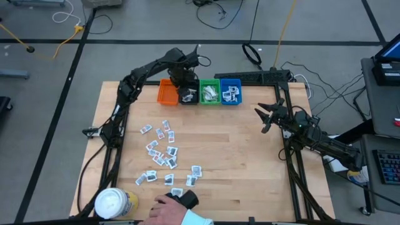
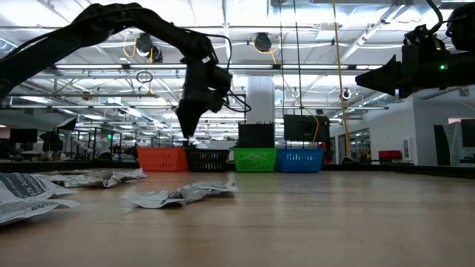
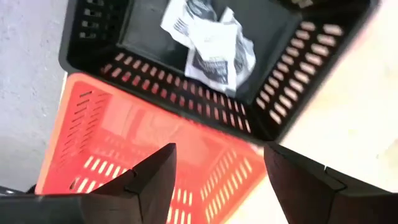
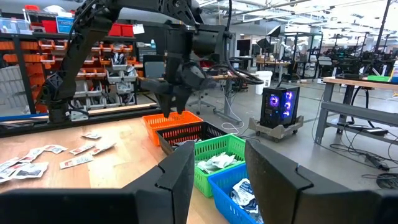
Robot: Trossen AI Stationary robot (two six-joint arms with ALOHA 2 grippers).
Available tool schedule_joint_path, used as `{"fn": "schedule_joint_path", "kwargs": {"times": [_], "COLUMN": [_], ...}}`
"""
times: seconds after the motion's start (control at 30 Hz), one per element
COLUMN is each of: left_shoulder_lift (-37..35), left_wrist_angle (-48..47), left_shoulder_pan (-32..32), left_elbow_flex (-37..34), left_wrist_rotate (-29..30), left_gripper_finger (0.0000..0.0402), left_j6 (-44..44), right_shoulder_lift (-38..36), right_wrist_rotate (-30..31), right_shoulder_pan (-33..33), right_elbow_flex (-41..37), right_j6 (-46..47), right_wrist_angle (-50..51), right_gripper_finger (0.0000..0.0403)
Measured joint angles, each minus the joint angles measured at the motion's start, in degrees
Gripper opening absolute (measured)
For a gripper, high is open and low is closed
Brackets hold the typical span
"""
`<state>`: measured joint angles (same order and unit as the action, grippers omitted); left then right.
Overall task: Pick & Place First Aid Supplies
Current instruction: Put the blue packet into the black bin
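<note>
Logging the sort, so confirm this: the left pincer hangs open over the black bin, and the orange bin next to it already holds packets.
One thing is wrong: the orange bin is empty in the left wrist view. The packets lie in the black bin. The left pincer does hang open above the black bin.

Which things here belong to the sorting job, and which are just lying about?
Job: packets scattered on the table; packets in the black bin; orange bin, green bin, blue bin; left gripper, open.
Lying about: yellow tub; person's hand; power strip.
</note>
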<state>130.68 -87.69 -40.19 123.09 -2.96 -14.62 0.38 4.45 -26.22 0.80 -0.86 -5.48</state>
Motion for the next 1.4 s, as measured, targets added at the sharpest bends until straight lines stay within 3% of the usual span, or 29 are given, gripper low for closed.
{"fn": "schedule_joint_path", "kwargs": {"times": [0.3,0.5,0.8,1.1,1.4], "left_shoulder_lift": [-2.06,-3.44,-16.79,-30.31,-38.10], "left_wrist_angle": [-1.12,-0.36,13.80,19.30,21.67], "left_shoulder_pan": [0.53,5.18,15.88,28.70,41.49], "left_elbow_flex": [0.00,-2.24,-22.79,-41.69,-52.66], "left_wrist_rotate": [0.14,5.00,6.34,6.05,6.21], "left_gripper_finger": [0.0227,0.0223,0.0218,0.0214,0.0214], "left_j6": [-7.49,-12.43,-20.60,-29.23,-22.82], "right_shoulder_lift": [0.01,0.00,0.00,0.02,0.02], "right_wrist_rotate": [0.01,0.01,0.00,0.02,0.02], "right_shoulder_pan": [0.01,0.02,0.00,0.00,0.02], "right_elbow_flex": [-0.01,-0.02,-0.01,-0.02,-0.02], "right_j6": [0.00,0.01,0.01,0.00,0.02], "right_wrist_angle": [0.01,0.01,0.00,0.00,0.00], "right_gripper_finger": [0.0139,0.0139,0.0139,0.0139,0.0139]}}
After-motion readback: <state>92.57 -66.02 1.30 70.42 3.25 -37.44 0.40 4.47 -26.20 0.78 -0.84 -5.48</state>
